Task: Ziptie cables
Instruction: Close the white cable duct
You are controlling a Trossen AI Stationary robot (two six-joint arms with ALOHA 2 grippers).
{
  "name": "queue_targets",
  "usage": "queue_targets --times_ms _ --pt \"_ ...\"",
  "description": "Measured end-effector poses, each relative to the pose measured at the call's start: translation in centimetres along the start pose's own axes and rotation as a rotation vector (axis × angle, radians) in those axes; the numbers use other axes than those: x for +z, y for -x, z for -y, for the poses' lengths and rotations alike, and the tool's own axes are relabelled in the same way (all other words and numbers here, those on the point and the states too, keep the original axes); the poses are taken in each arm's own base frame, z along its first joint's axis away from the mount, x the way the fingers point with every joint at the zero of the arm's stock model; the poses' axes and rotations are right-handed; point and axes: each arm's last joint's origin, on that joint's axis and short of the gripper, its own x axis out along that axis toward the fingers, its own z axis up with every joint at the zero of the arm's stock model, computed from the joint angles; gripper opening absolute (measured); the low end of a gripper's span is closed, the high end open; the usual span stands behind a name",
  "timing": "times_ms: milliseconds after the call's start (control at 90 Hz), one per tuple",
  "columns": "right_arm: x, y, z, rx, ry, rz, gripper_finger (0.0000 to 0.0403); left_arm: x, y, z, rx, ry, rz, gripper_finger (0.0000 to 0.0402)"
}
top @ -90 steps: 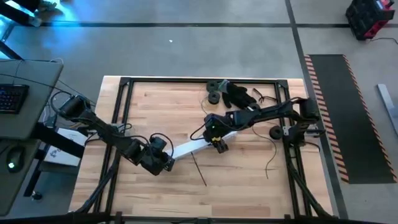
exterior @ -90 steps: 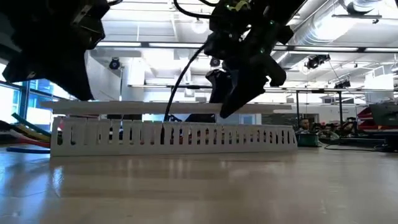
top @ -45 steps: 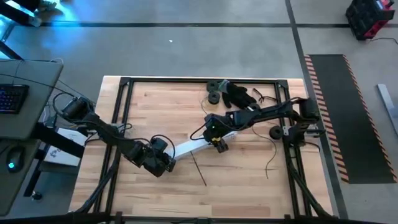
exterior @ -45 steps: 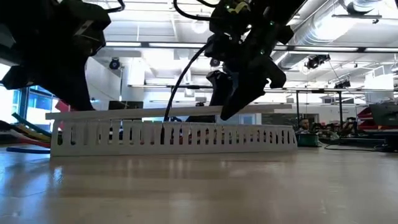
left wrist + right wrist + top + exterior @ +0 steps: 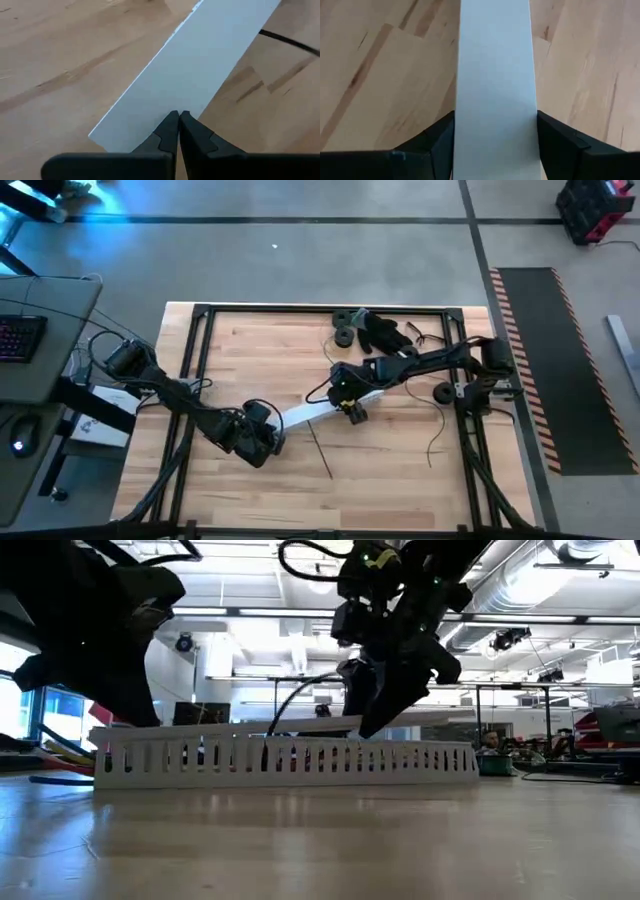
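A long white slotted duct (image 5: 290,756) lies slantwise in the middle of the table, with a flat white lid (image 5: 312,413) on top. My left gripper (image 5: 266,439) is shut and stands at the lid's near-left end. My right gripper (image 5: 350,402) straddles the lid near its far-right end. The cables do not show plainly. Only reddish and dark bits (image 5: 240,759) appear through the duct's slots. My left gripper presses its shut fingertips (image 5: 178,120) down on the lid's top face close to the near-left end (image 5: 150,125). It comes slanting from above and from the table's left. The lid lies flat on the duct there. My right gripper pinches the lid across its width, one finger (image 5: 440,142) on each long edge (image 5: 460,125). The fingers point down from above and lie across the lid. The lid is held raised above the duct beneath them.
A black glove-like heap (image 5: 384,333) and round black parts (image 5: 344,336) sit at the far edge, with another round part (image 5: 441,392) at the right. A thin dark strand (image 5: 321,451) and a thin wire (image 5: 437,432) lie on the wood nearer me. A black frame (image 5: 196,360) borders the table.
My left gripper has gone down and a little toward the table's right, onto the lid. The lid's near-left end, which stood raised above the duct, now lies flat on it. The far-right end under my right gripper has stayed put.
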Motion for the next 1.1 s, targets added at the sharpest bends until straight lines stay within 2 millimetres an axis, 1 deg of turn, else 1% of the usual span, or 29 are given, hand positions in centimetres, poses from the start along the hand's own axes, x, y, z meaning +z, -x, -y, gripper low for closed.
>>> queue_targets --times_ms 156,333,433,511,633,778,900,967,1022,1100 --pt "-0.2 -0.8 0.0 0.011 -0.012 -0.018 0.0207 0.2 0.3 0.0 -0.012 0.012 -0.01 0.0" --pt "-0.2 -1.2 0.0 0.015 -0.015 -0.014 0.0207 1.2 1.7 -0.4 -0.056 0.046 -0.021 0.0" --pt "-0.2 -1.2 0.0 0.014 -0.012 -0.008 0.0207 2.5 2.8 0.1 -0.126 0.105 0.036 0.0" --pt "-0.2 -1.2 0.0 0.014 -0.012 -0.007 0.0207 3.2 2.8 0.4 -0.158 0.11 0.1 0.0" --pt "-0.2 -1.2 0.0 0.015 -0.015 -0.008 0.0207 4.1 1.8 1.3 -0.189 0.09 0.158 0.0" --pt "-0.2 -1.2 0.0 0.015 -0.029 -0.008 0.0207 4.3 -1.0 2.3 -0.182 0.035 0.145 0.0" --pt "-0.3 -1.2 0.0 0.015 -0.035 -0.019 0.0207 3.7 -3.5 3.0 -0.179 -0.016 0.09 0.0" --pt "-0.3 -1.2 -0.1 0.014 -0.031 -0.023 0.0207 3.3 -4.6 3.0 -0.151 -0.015 0.064 0.0" --pt "-0.5 -1.2 -0.1 0.019 -0.027 -0.036 0.0207 3.0 -5.2 3.1 -0.137 -0.004 0.069 0.0" --pt "-0.5 -1.2 -0.1 0.02 -0.028 -0.039 0.0211 2.8 -5.3 3.1 -0.137 0.005 0.064 0.0"
